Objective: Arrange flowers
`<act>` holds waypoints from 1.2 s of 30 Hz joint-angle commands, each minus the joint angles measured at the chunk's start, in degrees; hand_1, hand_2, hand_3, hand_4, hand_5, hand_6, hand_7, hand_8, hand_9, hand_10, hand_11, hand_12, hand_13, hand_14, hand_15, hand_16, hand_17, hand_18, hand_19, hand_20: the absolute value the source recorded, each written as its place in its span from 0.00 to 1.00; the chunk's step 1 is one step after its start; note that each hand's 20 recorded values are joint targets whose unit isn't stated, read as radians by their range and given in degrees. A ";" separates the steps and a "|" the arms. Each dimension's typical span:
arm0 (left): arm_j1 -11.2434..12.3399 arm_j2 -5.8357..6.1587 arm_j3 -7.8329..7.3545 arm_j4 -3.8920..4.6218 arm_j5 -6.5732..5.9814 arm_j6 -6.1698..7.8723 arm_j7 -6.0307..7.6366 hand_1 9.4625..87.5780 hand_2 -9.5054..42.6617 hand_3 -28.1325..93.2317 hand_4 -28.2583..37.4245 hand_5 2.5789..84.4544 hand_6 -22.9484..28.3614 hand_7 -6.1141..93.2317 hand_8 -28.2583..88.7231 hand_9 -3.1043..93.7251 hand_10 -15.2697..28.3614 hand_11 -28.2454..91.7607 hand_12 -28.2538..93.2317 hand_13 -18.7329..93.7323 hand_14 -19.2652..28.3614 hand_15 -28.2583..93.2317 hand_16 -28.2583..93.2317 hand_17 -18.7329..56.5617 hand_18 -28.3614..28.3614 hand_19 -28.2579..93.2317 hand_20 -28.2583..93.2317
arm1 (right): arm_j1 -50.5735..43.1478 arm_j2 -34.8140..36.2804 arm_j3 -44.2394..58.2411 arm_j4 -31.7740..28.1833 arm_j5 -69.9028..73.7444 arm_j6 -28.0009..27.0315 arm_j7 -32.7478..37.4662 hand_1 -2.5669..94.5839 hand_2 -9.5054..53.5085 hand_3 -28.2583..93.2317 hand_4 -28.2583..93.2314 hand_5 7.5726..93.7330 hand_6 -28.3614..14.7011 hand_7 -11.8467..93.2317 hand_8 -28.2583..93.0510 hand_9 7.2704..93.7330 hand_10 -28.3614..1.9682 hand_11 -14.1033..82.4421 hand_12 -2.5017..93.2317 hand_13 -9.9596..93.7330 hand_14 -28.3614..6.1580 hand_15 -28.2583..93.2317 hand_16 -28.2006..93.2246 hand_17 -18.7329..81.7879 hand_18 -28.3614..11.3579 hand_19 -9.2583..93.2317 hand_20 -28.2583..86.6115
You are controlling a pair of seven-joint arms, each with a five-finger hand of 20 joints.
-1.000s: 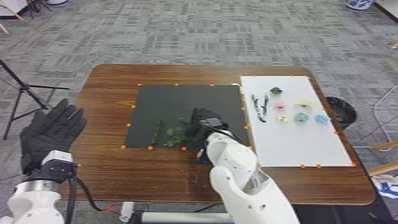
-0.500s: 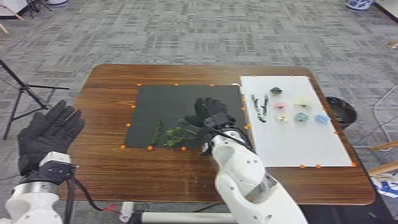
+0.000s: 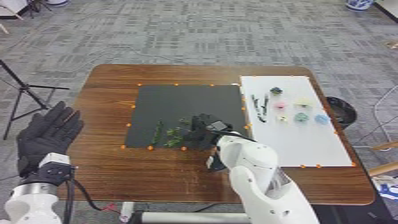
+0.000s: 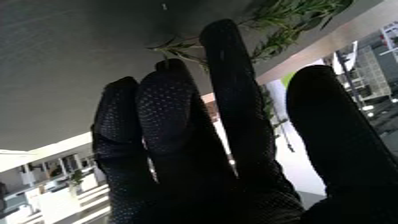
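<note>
Over the lower right part of the black sheet (image 3: 182, 106) is my right hand (image 3: 206, 131), beside the green sprigs (image 3: 174, 136). A thin green stem (image 3: 157, 133) lies left of those sprigs. In the right wrist view the right hand (image 4: 182, 130) has its fingers extended, with leafy green sprigs (image 4: 289, 22) close to the fingertips; contact cannot be told. My left hand (image 3: 49, 131) is open at the table's left edge, palm up. On the white sheet (image 3: 302, 145) are small pink (image 3: 280, 105), yellow and blue flowers (image 3: 321, 119) and dark stems (image 3: 260, 108).
Orange markers (image 3: 129, 125) line the sheets on the brown table (image 3: 115, 172). A dark bin (image 3: 341, 111) stands beyond the table's right edge, and a black tripod (image 3: 25, 89) is on the left.
Over the last second my right hand swung up from the sprigs and then came down and a little right. The sprigs have shifted slightly. My left hand has hardly moved.
</note>
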State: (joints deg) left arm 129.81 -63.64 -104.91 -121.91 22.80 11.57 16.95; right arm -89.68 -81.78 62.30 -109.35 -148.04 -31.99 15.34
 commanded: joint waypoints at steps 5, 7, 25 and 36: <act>0.01 -0.12 0.35 -0.08 0.25 -0.44 -0.32 0.23 0.55 0.82 0.00 0.51 0.63 0.18 0.16 0.41 0.70 0.42 0.30 0.41 0.73 0.48 0.19 0.16 0.77 0.56 0.31 | 0.02 -1.14 -0.79 0.08 -2.03 -4.60 0.28 0.36 0.27 0.81 0.08 0.72 0.56 0.22 0.15 0.61 0.26 0.32 0.24 0.66 0.37 0.85 0.49 0.52 0.10 0.89 0.56; -0.02 -0.06 0.42 -0.05 0.09 -0.42 -0.35 0.23 0.55 0.82 0.00 0.51 0.63 0.18 0.16 0.41 0.70 0.43 0.30 0.41 0.73 0.48 0.19 0.16 0.77 0.56 0.31 | -0.02 -1.13 -0.89 -0.10 -2.10 -4.77 -0.73 0.36 0.27 0.81 0.08 0.71 0.54 0.22 0.15 0.62 0.27 0.34 0.25 0.66 0.37 0.85 0.49 0.52 0.10 0.89 0.56; -0.31 0.20 0.78 0.04 0.21 -0.70 -0.81 0.23 0.55 0.82 0.00 0.51 0.63 0.18 0.16 0.41 0.70 0.43 0.30 0.41 0.73 0.48 0.19 0.16 0.77 0.56 0.31 | -0.65 -1.59 -3.16 -2.31 0.84 -5.51 -1.45 0.36 0.27 0.83 0.07 0.67 0.50 0.22 0.15 0.62 0.28 0.36 0.25 0.66 0.37 0.85 0.50 0.51 0.11 0.88 0.55; 0.14 0.02 0.57 -0.08 -0.44 -0.59 -0.38 0.23 0.55 0.82 0.00 0.51 0.63 0.18 0.16 0.41 0.70 0.43 0.30 0.41 0.73 0.48 0.19 0.16 0.77 0.56 0.31 | 0.57 -1.07 -3.13 -4.67 3.68 -7.90 4.67 0.36 0.25 0.82 0.07 0.67 0.59 0.23 0.15 0.60 0.25 0.34 0.24 0.64 0.36 0.84 0.50 0.51 0.11 0.88 0.54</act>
State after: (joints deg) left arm 129.30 -63.49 -104.37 -121.84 22.76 11.52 16.60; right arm -90.03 -82.99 59.44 -111.29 -145.89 -37.34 15.21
